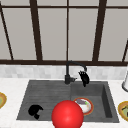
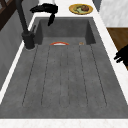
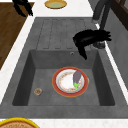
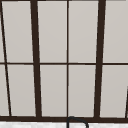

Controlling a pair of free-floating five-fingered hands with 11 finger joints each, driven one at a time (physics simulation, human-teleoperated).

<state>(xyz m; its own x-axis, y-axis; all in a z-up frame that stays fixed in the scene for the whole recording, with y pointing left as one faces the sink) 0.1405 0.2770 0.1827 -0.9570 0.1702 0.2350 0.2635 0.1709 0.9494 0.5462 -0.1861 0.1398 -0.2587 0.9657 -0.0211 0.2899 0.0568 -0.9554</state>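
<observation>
Far left on the counter [image 1: 15,85], part of a yellow bowl [image 1: 1,100]. Next, over the ribbed drainboard [image 1: 42,100] near the front edge, left hand [image 1: 35,111], curled and holding nothing. Front and centre, a red ball [image 1: 67,115] covering the sink's near rim. Behind it, black tap [image 1: 68,73] at the back edge, spout arching right. Just beside the spout's end, above the basin [image 3: 45,75], right hand [image 1: 84,78], fingers stretched toward the back wall and only the thumb pointing down, grasping nothing, close to the tap but contact unclear. Below, on the basin floor, orange-rimmed plate [image 3: 70,81] with an aubergine [image 3: 77,77] lying on it. Far right, a second yellow bowl of food [image 1: 123,110].
</observation>
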